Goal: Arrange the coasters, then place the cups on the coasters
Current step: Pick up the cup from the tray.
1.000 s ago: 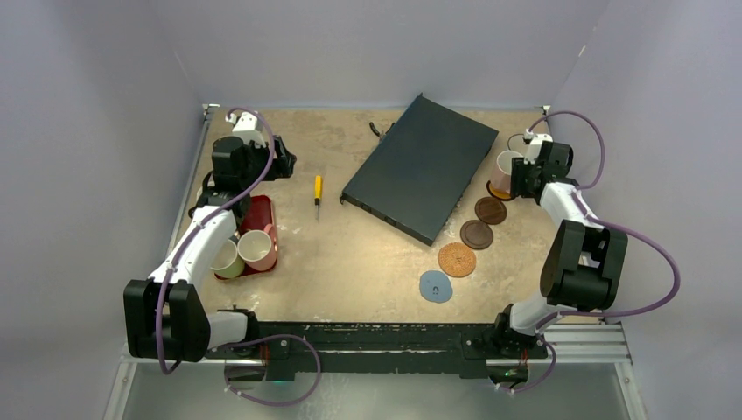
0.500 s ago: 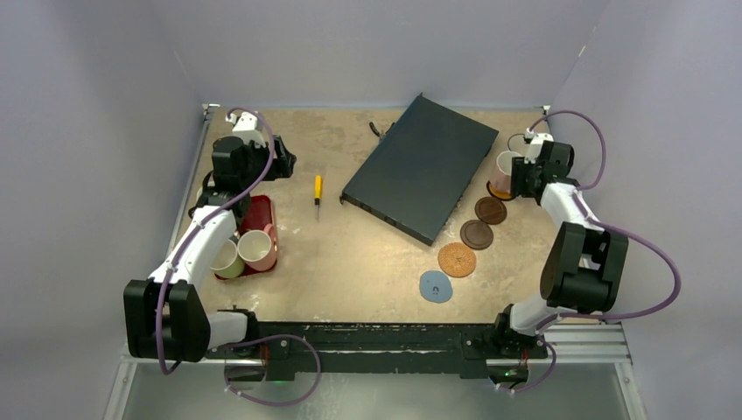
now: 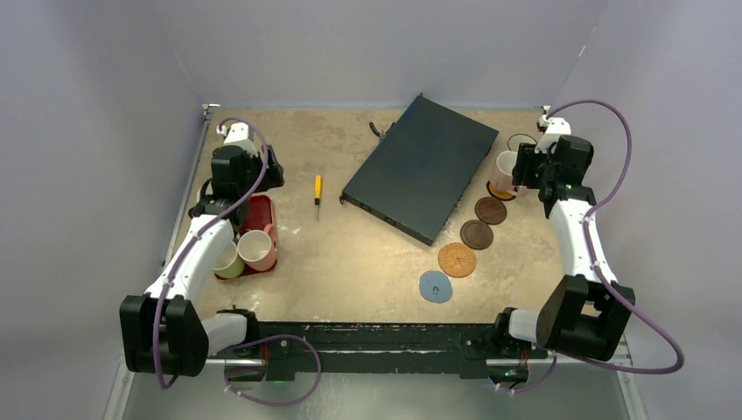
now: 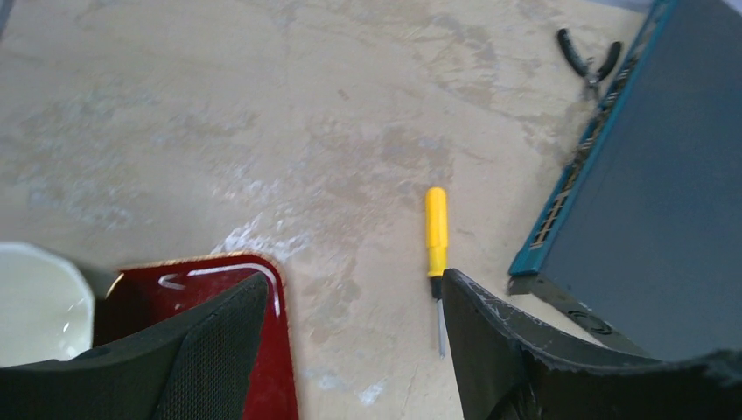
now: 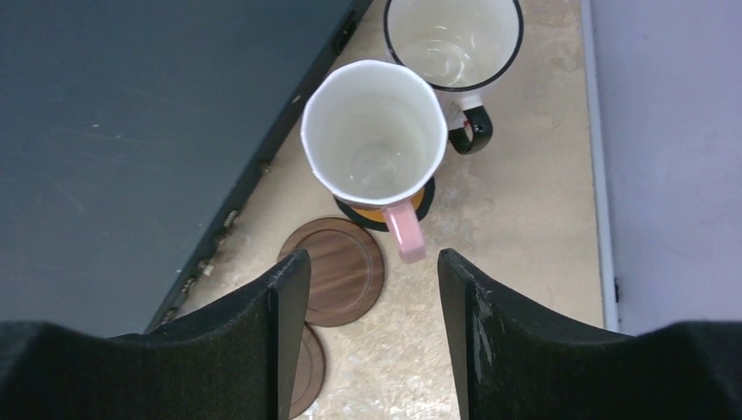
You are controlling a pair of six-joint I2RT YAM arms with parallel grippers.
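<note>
As the right claw [image 5: 372,262] gapes (empty), the pink cup [image 5: 372,131] stands just ahead on the orange coaster [image 5: 363,215].

1. No word, number or brand can be read in any of the three views.
2. Blue coaster [image 3: 435,286]: the top view shows a small dark mark near its middle. It is too small to tell whether it is a letter or a symbol.
3. Red tray [image 4: 144,302]: the left wrist view shows pale curved strokes along its far edge and corner. I cannot tell whether they are a printed line or glare, and they form no letters.
4. Dark box [image 4: 647,219]: the left wrist view shows a faint ring-shaped mark on its near front face, by the corner. No writing on it is legible.
</note>
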